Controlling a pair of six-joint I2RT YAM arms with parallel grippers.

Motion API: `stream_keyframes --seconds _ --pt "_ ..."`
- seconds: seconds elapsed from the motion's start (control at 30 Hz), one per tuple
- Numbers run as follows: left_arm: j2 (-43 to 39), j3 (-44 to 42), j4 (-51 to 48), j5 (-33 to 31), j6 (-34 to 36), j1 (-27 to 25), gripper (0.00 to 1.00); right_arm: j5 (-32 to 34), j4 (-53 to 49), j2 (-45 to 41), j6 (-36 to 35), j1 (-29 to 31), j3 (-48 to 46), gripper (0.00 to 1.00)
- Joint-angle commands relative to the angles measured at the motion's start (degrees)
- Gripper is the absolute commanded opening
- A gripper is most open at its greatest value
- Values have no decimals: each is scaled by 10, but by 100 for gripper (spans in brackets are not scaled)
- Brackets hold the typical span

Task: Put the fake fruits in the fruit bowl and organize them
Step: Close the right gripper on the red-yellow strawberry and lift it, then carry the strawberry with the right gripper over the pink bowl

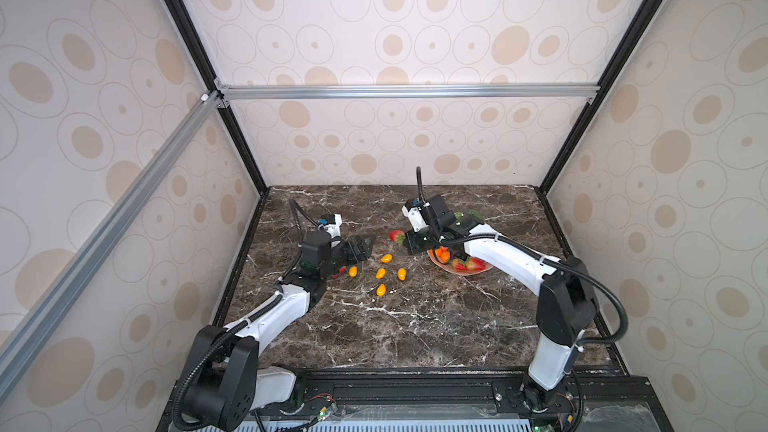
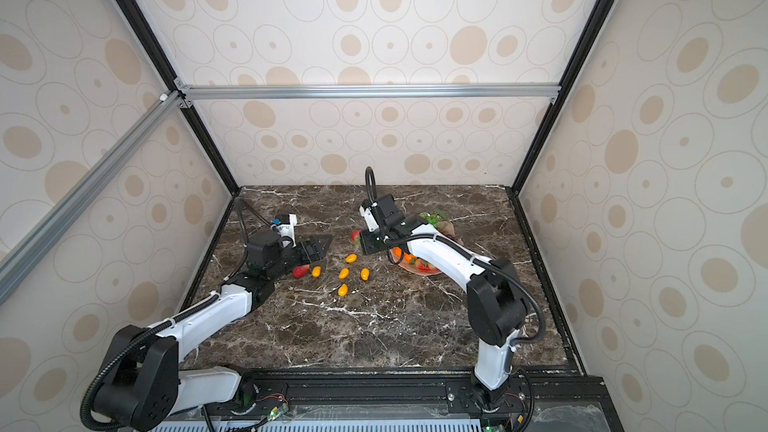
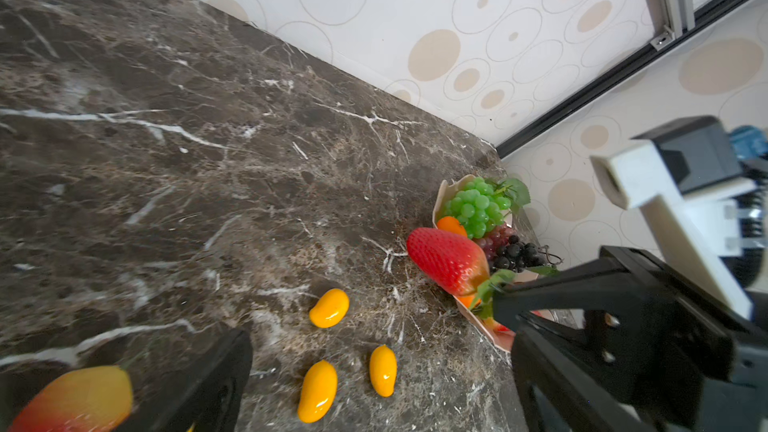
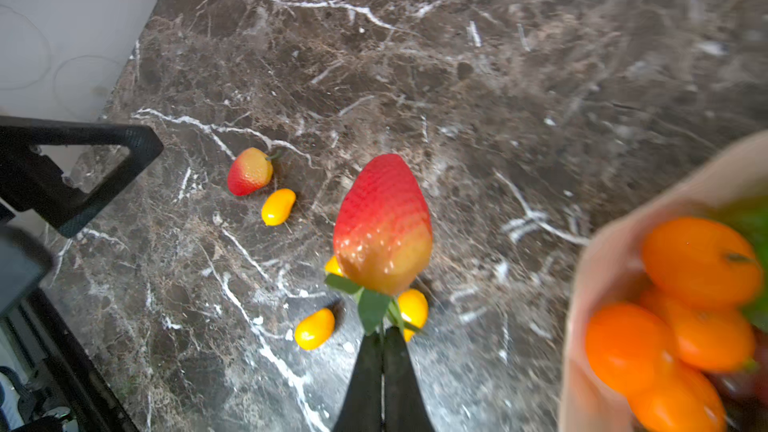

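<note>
Right of centre, fruit bowl (image 4: 606,243) with tangerines (image 4: 702,261), grapes (image 3: 478,205); right arm (image 1: 511,259) mostly hides grapes in both top views. Right gripper (image 4: 382,332) just left, pinching strawberry (image 4: 382,226) by leaves. 5 kumquats (image 1: 380,273) mid-table; near tabletop (image 1: 415,334) open. Left gripper (image 1: 363,248) spread.

Dark veined marble tabletop (image 1: 395,326), cream oval-patterned walls (image 1: 415,14), aluminium crossbar (image 1: 407,91), black corner posts (image 1: 191,35)

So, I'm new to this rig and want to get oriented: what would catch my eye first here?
A big red strawberry held by its leaves in the shut right gripper, just beside the pink bowl of tangerines and grapes. Then five yellow kumquats scattered on the dark marble table, by the open left gripper.
</note>
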Motion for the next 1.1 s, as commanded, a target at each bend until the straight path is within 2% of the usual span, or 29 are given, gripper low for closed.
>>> stream_keyframes --seconds 0.0,0.13,0.3,0.63,0.77,0.9,1.07 --pt "16 39 -13 -61 14 -32 98 114 -57 -59 41 -5 -39 0" --pt "44 61 -1 -84 11 -66 98 195 -105 -128 82 -8 -99 0" --pt "91 109 -10 -96 36 -116 98 228 -162 -186 104 -31 -134 0" --pt "174 181 -12 -74 48 -177 98 290 -284 -194 152 -70 -110 0" --pt "187 191 -17 -62 55 -182 98 260 -289 -184 124 -69 -97 0" --pt "189 192 -21 -60 60 -182 98 270 -304 -174 133 -71 -83 0" --pt "189 192 -27 -57 64 -182 98 176 -270 -151 86 -71 -82 0"
